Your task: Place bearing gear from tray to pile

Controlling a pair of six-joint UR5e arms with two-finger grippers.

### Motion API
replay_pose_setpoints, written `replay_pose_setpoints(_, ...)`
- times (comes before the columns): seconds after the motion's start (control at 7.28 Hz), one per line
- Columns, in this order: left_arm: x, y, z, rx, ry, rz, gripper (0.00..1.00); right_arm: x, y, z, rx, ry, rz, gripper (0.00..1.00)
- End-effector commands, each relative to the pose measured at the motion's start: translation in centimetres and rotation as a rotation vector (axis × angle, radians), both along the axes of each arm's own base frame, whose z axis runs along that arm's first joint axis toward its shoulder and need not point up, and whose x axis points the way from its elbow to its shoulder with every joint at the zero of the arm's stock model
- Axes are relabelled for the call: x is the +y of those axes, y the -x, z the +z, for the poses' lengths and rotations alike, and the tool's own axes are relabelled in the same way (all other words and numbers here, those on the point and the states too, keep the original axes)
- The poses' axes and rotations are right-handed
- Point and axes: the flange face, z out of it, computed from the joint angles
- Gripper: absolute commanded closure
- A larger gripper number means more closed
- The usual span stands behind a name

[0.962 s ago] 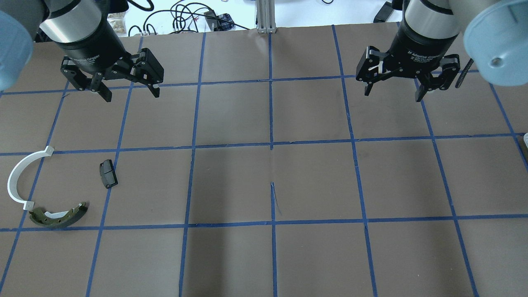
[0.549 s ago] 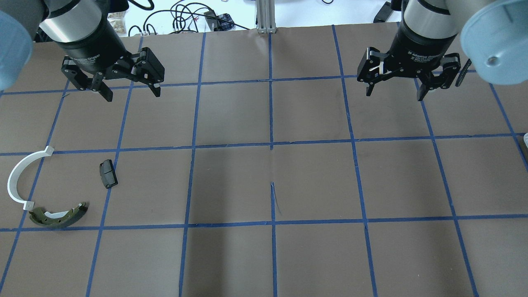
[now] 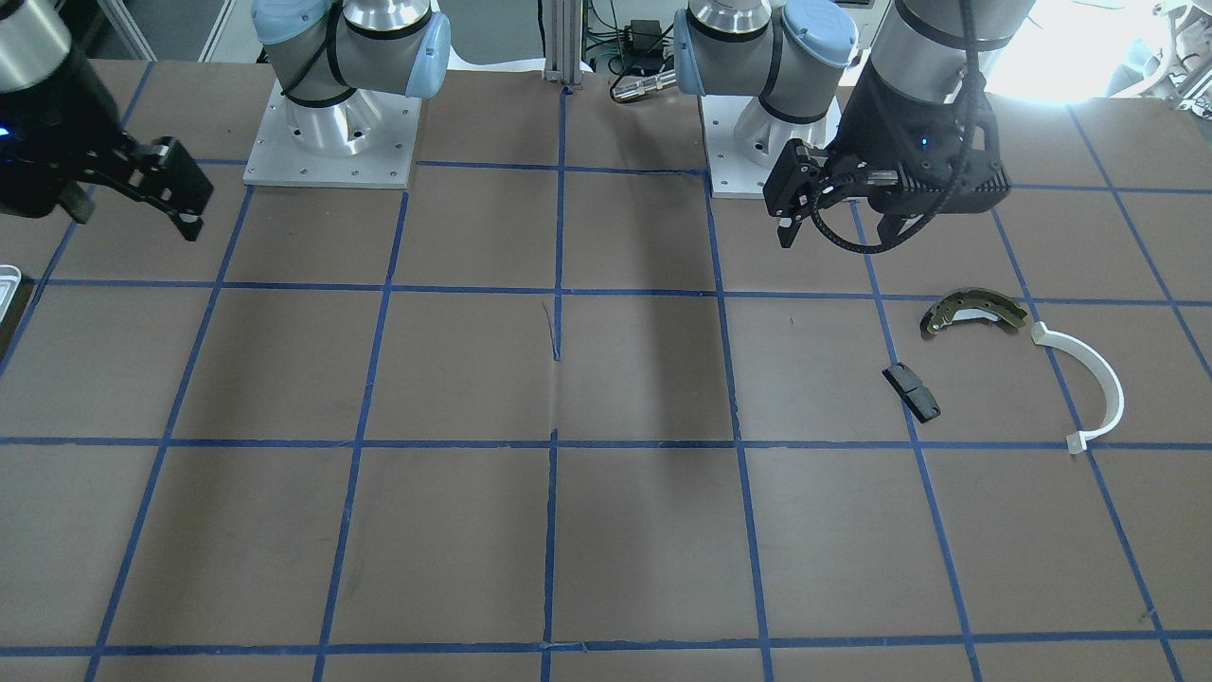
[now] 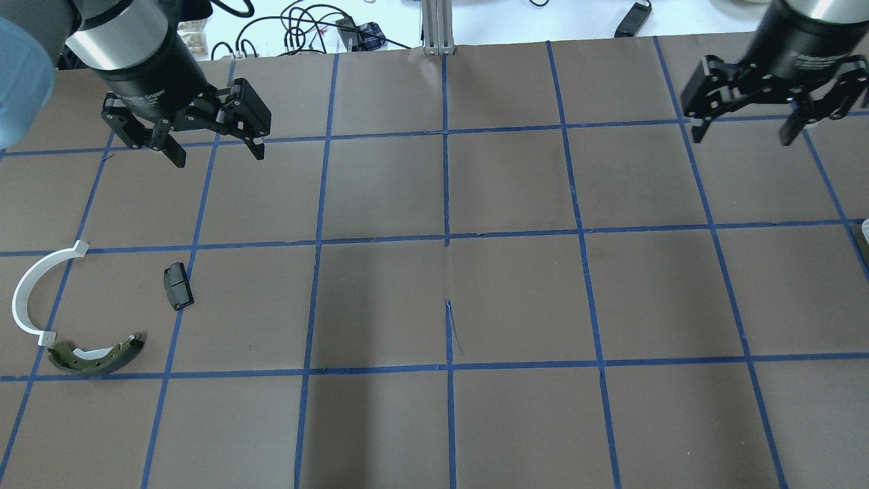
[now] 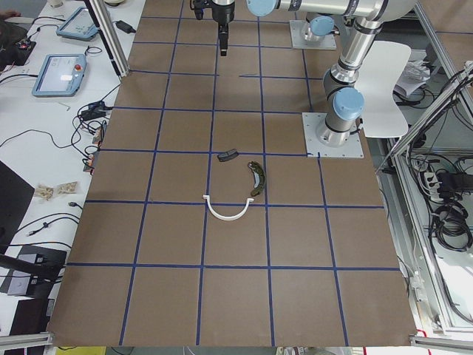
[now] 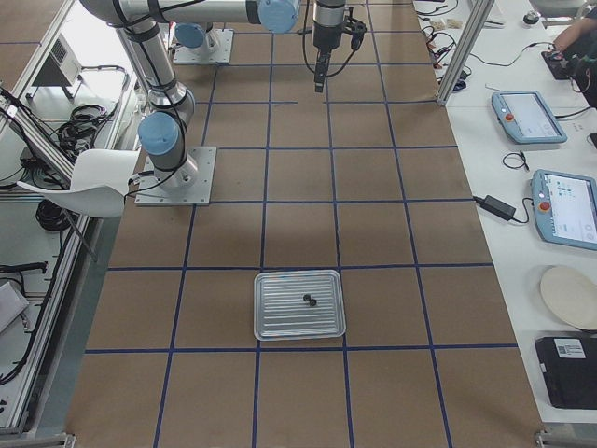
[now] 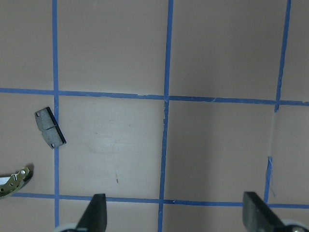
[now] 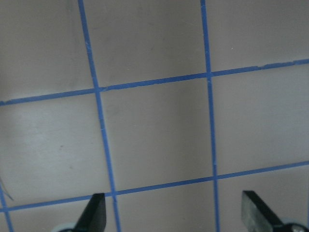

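Bearing gear, two small dark bits, lies in the tray at the table's right end, well apart from the wide-spread right gripper; left gripper hangs equally wide.

I see the thin white plastic arc left of the small black rectangular pad, curved olive-grey brake shoe left too (robot-side).
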Motion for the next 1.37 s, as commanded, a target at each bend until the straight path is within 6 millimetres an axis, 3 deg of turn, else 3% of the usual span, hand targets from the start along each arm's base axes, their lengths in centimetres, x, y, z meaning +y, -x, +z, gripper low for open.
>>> replay_pose_setpoints(0.0, 0.0, 0.0, -0.1, 0.0, -0.001, 0.0, 0.0, 1.1, 10.6, 0.3, 0.012, -0.036, 0.224, 0.0)
replay_pose_setpoints(0.27, 0.0, 0.0, -0.1, -0.001, -0.001, 0.0, 0.0, 4.2, 21.5, -1.1, -0.006, -0.03, 0.03, 0.0)
replay_pose_setpoints(0.69, 0.0, 0.0, -0.1, -0.001, -0.001, 0.0, 0.0, 7.3, 37.0, -7.7, 0.016, 0.013, -0.203, 0.0)
replay_pose_setpoints(0.82, 0.0, 0.0, -0.1, -0.001, -0.001, 0.0, 0.0, 7.4, 41.2, -12.6, -0.026, -0.022, -0.257, 0.0)
replay_pose_setpoints(0.96, 0.0, 0.0, -0.1, -0.001, -0.001, 0.0, 0.0, 6.1, 44.2, -17.9, -0.022, -0.018, -0.267, 0.0)
replay_pose_setpoints(1.1, 0.0, 0.0, -0.1, -0.001, -0.001, 0.0, 0.0, 4.8, 46.3, -23.3, 0.008, 0.006, -0.269, 0.0)
replay_pose_setpoints(1.24, 0.0, 0.0, -0.1, -0.001, -0.001, 0.0, 0.0, 4.5, 47.2, -26.6, 0.033, 0.027, -0.273, 0.0)
